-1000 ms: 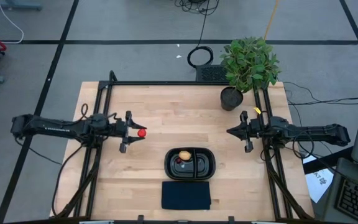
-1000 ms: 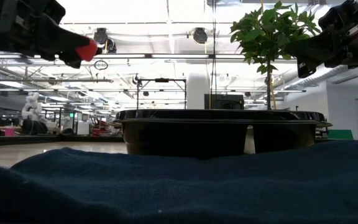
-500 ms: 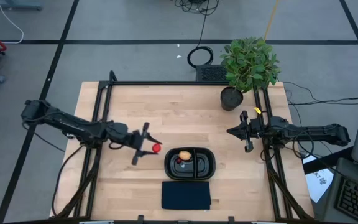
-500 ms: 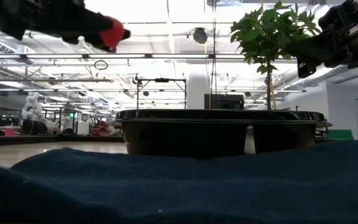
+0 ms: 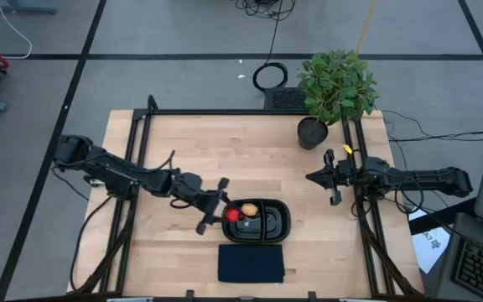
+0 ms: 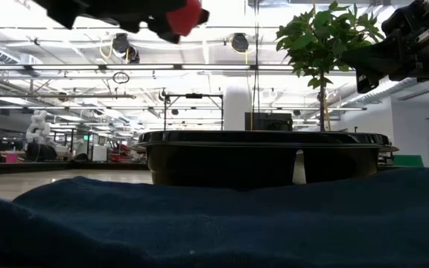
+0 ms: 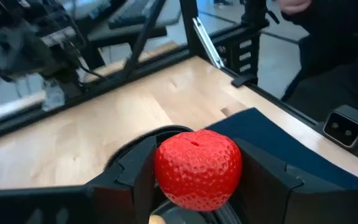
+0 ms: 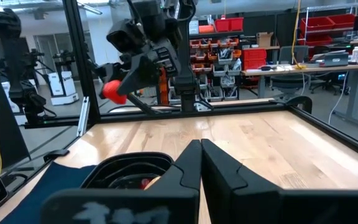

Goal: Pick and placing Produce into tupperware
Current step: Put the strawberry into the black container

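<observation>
The red strawberry (image 5: 232,215) sits in my left gripper (image 5: 231,215), which is shut on it over the left end of the black tupperware (image 5: 275,226). The low view shows that strawberry (image 6: 183,16) high above the tupperware's rim (image 6: 259,138). A tan-orange ball (image 5: 248,209) lies in the tupperware's left compartment. A tiny dark red piece (image 8: 145,183) shows inside it in the right wrist view. My right gripper (image 5: 309,178) hangs shut above the table's right side, away from the produce. My left gripper pinches the red strawberry between its two fingers, one finger (image 7: 135,177) on each of two opposite sides (image 7: 166,168). The fingers reach in from the table's left, slanting toward the near edge. The strawberry is lifted clear above the tupperware's left end.
A dark blue cloth (image 5: 251,262) lies flat just near of the tupperware. A potted green plant (image 5: 335,84) stands at the far right corner, its pot (image 5: 312,132) on the table. Bare wood stretches across the far and left parts of the table (image 5: 225,151).
My left gripper has carried the red strawberry toward the table's right and near edges, from the left part of the table to above the tupperware's left end, turning to point more toward the near edge. It has stayed shut on the strawberry.
</observation>
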You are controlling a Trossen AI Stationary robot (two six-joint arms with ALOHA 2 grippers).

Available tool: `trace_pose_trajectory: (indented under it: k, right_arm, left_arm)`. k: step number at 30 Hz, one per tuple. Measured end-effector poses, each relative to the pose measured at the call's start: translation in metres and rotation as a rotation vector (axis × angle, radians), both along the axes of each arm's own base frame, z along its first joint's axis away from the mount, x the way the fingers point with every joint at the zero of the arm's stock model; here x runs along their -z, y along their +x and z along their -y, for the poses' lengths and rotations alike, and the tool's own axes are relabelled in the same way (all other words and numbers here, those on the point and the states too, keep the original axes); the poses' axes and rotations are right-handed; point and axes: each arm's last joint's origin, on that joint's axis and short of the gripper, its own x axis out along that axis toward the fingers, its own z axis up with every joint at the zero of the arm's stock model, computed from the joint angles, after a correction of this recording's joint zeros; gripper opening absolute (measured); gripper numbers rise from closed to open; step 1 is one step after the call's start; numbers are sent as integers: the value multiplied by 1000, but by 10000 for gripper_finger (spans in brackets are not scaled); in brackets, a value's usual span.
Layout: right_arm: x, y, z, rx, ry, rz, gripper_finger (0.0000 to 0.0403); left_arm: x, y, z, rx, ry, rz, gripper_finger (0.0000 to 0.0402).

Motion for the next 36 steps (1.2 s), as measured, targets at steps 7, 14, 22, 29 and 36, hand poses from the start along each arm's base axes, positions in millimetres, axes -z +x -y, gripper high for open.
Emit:
trace_pose_trajectory:
  k: [7,14,22,29,36]
  right_arm:
    - [2,0,0,0,1,-16,0]
    - [2,0,0,-1,20,-26,0]
    - [3,0,0,-1,20,-36,0]
    - [4,1,0,-1,21,-41,0]
    - [4,1,0,-1,21,-46,0]
  left_arm:
    - [5,33,-1,-12,1,-120,186]
    - [18,64,2,-44,-53,-251,186]
    - [40,88,6,-92,-60,-382,186]
    - [52,104,12,-96,-14,-416,186]
    - [54,103,12,-130,-2,-436,186]
